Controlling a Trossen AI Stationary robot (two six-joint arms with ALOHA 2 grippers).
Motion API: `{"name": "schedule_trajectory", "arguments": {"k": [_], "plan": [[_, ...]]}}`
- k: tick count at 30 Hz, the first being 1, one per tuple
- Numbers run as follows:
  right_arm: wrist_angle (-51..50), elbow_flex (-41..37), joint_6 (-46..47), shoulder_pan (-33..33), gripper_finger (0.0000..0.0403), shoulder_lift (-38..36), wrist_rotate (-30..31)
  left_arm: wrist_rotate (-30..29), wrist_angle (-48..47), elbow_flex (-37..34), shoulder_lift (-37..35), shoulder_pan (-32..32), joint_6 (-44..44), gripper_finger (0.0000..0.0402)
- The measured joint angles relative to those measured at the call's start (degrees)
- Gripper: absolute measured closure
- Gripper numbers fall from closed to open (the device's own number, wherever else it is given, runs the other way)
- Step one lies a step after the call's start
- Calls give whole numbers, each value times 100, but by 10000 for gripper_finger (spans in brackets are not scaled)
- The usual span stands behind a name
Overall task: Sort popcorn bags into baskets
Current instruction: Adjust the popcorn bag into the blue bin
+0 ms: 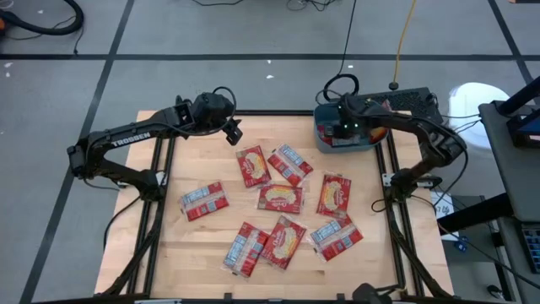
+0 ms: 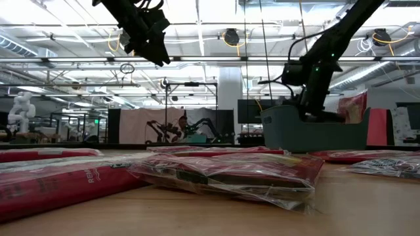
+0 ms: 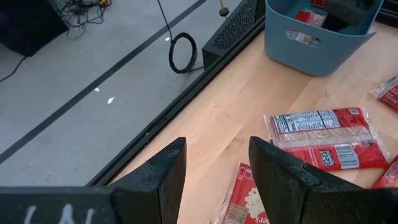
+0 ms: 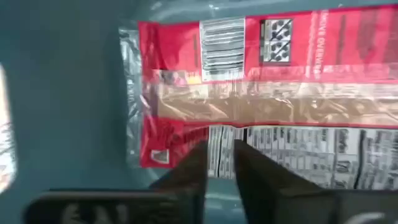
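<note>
Teal-blue plastic bin with rounded corners sits at the far right corner of the light wooden table; right gripper is down inside that bin, its dark fingers a narrow gap apart, tips right at a flat red popcorn packet with white label panels that lies on the bin floor; cannot tell if the tips actually pinch the packet's edge or just touch it; another red packet leans inside the bin against its wall in the low view; left gripper hovers above the table well left of the bin, near the far edge, fingers apart with nothing between them; eight more red packets lie scattered flat on the table in front of the bin, some showing a yellow-cream picture, some label side up; nearest one to the bin lies label up, just left of and in front of it.
</note>
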Motion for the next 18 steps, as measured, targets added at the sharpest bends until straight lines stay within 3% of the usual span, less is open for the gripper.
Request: {"name": "schedule_trajectory", "arguments": {"k": [5, 9, 18], "plan": [[505, 4, -110, -2, 223, 87, 299, 0, -7, 0, 0, 0, -47, 222], [547, 9, -315, -2, 177, 99, 656, 6, -33, 0, 0, 0, -55, 222], [830, 14, -1028, 201, 173, 588, 838, 28, -41, 0, 0, 2, -55, 222]]}}
